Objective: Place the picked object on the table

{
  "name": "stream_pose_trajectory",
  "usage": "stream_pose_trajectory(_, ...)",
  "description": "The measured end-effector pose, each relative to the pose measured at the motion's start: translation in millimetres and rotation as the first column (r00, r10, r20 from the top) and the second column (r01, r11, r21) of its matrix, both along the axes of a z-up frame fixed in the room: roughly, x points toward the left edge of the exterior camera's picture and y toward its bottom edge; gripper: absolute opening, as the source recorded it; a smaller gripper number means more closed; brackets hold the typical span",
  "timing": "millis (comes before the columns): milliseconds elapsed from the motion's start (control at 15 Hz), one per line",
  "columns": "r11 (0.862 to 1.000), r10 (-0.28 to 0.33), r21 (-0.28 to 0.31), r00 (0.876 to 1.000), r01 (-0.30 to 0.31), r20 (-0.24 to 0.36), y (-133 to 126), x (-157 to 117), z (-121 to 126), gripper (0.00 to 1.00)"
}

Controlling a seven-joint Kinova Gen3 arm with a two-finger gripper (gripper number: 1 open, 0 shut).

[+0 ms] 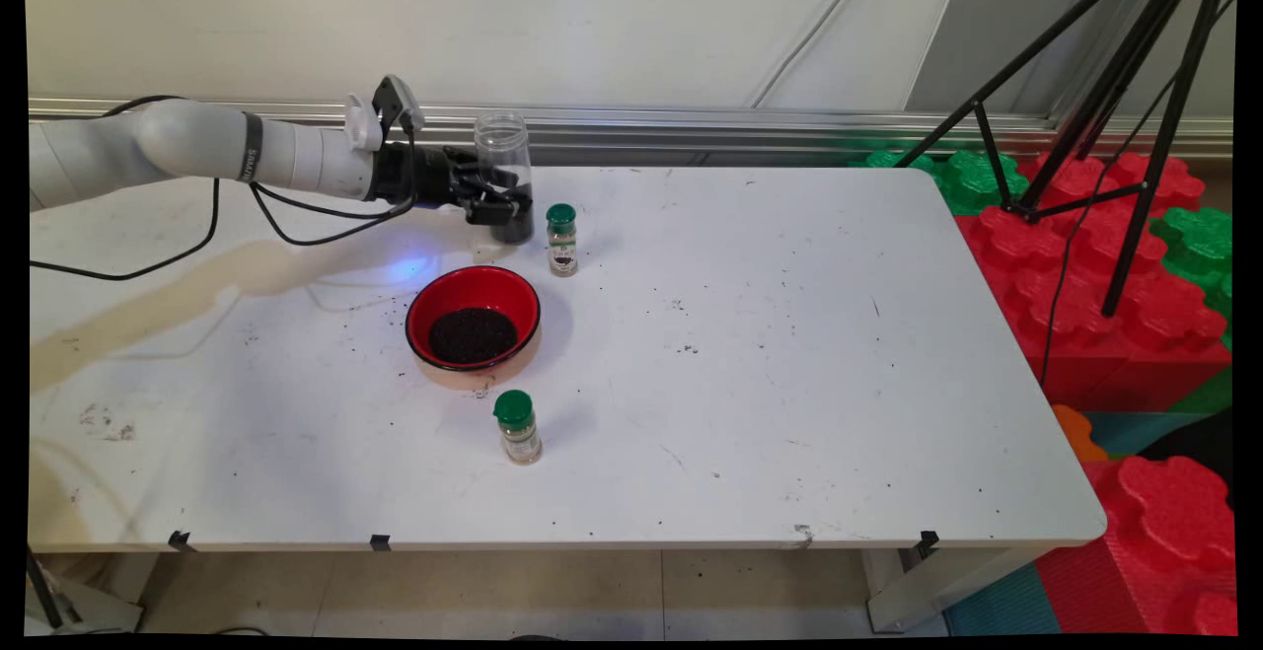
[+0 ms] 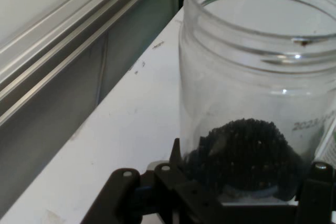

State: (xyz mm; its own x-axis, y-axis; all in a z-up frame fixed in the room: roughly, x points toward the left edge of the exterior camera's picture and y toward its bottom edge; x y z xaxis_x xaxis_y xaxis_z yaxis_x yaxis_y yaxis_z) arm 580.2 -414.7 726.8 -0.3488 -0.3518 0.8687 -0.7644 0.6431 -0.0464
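On the scuffed white table (image 1: 789, 334) a round red bowl with a black rim (image 1: 474, 320) sits just in front of the gripper, holding a flat heap of small black grains. A small glass spice bottle with a green cap (image 1: 562, 240) stands upright just right of the jar, close to it but apart, its lower half pale with a small dark patch on the label. A second green-capped spice bottle (image 1: 517, 427) stands upright nearer the front edge, below the bowl, with pale contents. Dark specks lie scattered over the tabletop around the bowl. At the far right, off the table, black tripod legs (image 1: 1105, 88) rise over large red and green foam blocks (image 1: 1135, 285).

The black two-finger gripper (image 1: 498, 208) reaches in level from the left and pinches a tall clear plastic jar without a lid (image 1: 503, 177) low on its body, one finger on each side. The jar stands upright near the table's back edge, behind the bowl. Its mouth is open and ribbed, and a mound of the same black grains (image 2: 244, 153) fills only its bottom.

In the hand view the jar's right side and top are cut off, and faint printing on its wall is too small to read. Whether its base touches the table cannot be told.
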Motion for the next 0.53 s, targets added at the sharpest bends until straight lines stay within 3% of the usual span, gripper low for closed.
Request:
stream_pose_trajectory(333, 1.0, -0.005, -0.002, 1.0, 0.005, 0.004, -0.3, -0.1, -2.6, 0.0)
stream_pose_trajectory(400, 1.0, -0.006, -0.003, 1.0, 0.007, 0.005, -0.4, 0.0, -3.1, 1.0)
stream_pose_trajectory(533, 1.0, -0.009, -0.006, 1.0, 0.009, 0.007, -0.3, 0.3, -3.8, 1.0)
